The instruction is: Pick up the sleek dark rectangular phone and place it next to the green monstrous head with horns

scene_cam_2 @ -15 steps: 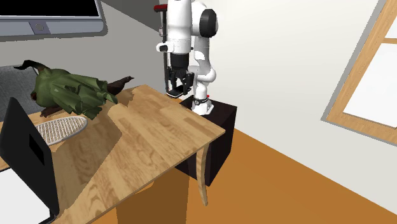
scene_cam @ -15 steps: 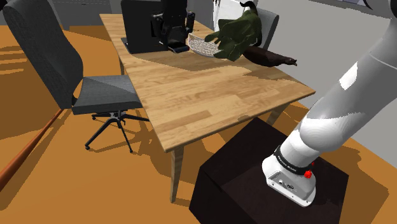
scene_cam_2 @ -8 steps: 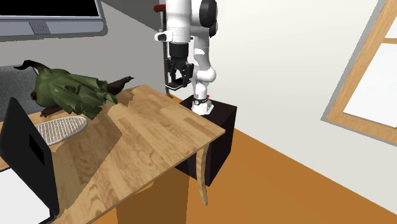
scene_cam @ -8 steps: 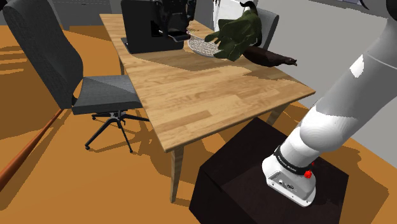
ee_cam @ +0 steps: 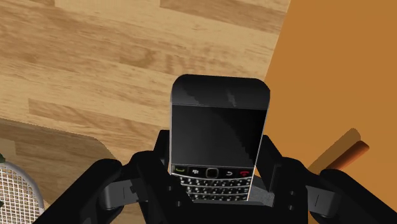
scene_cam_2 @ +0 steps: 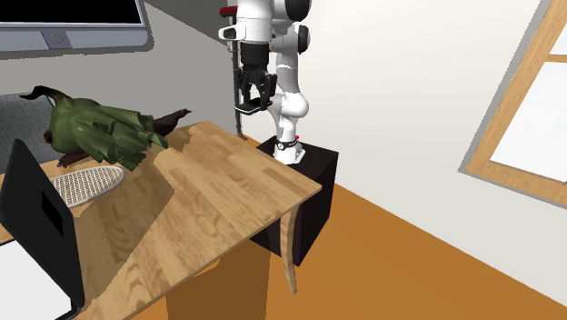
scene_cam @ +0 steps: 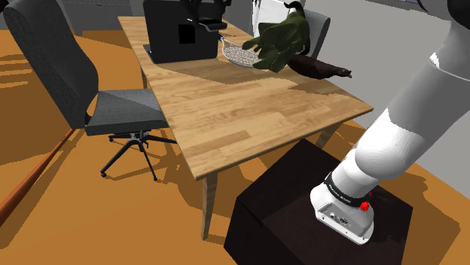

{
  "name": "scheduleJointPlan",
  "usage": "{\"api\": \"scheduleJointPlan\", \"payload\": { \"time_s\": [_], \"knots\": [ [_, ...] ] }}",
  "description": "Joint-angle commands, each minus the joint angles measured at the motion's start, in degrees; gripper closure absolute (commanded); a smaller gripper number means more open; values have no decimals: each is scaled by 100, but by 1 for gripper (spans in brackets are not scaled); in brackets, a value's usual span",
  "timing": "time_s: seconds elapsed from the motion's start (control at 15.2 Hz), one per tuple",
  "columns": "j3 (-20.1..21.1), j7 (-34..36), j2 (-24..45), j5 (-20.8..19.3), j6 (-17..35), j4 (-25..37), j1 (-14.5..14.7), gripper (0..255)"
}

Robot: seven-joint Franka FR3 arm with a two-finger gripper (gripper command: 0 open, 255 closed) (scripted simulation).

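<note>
Fingers clenched on the black keyboard phone, gripping only its keypad end, so most of the body sticks out past the fingertips. The gripper hangs high above the wooden surface with the phone off it. The green horned head sits well apart from it at the surface's far end.

Risks, as a judgement:
- With such a short grip, the phone could pivot or slide out on a quick swing, and from this height it would fall hard.
- The spot by the head is crowded. A white mesh piece lies just beside it and a dark brown object is on its other side.
- A sloppy descent could set the phone on the mesh or knock the head's horns.

Versus one second ago, the gripper is higher in both exterior views, close to the shoulder view's top edge. The head and mesh piece are unmoved.
</note>
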Motion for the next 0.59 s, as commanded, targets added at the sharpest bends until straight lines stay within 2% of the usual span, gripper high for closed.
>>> {"api": "scheduleJointPlan", "payload": {
  "time_s": [0.0,0.53],
  "knots": [
    [14,14,68,-28,-190,249,12,255],
    [89,84,463,-203,-955,1368,98,255]
  ]
}}
